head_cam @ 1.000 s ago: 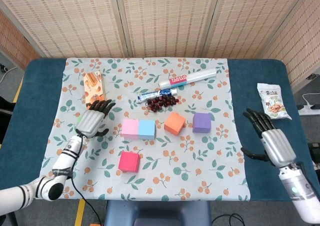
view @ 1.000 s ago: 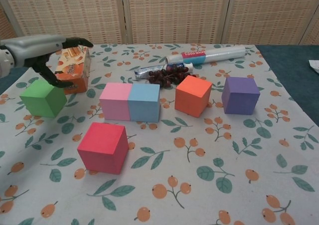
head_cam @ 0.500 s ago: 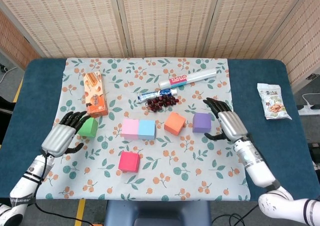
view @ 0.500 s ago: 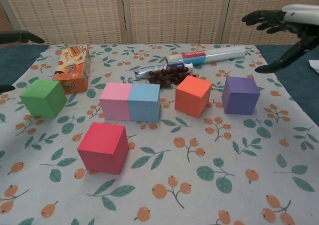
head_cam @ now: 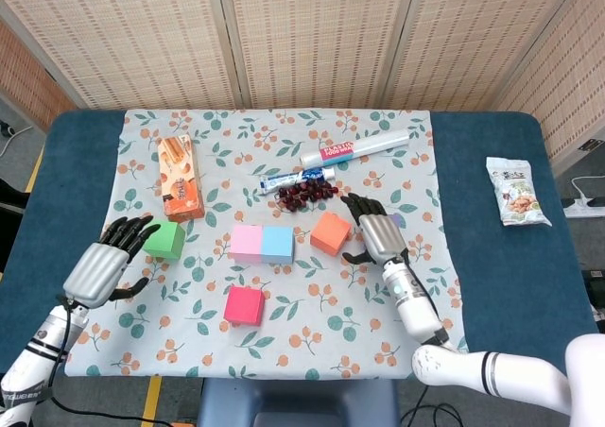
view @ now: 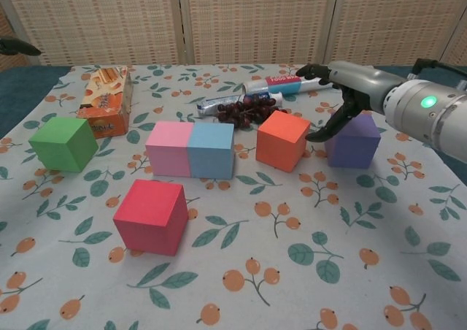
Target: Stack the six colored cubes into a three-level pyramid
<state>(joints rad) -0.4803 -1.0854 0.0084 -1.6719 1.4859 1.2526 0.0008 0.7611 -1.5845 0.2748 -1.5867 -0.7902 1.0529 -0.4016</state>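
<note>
Right hand [view: 337,96] spread and empty, hovering over purple cube [view: 353,142], directly beneath its palm; orange cube [view: 283,139] just beside its thumb. Left hand [head_cam: 102,266] open, holding nothing, beside green cube [head_cam: 167,240].

Silver hands [head_cam: 382,236] with black fingers [head_cam: 357,203], white forearms.

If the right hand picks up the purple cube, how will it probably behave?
The purple cube looks matte and foam-like, so probably light and not slippery. Its flat faces suggest it will sit steady and not roll. The right hand, fingers spread over it, seems wide enough to span it.
</note>
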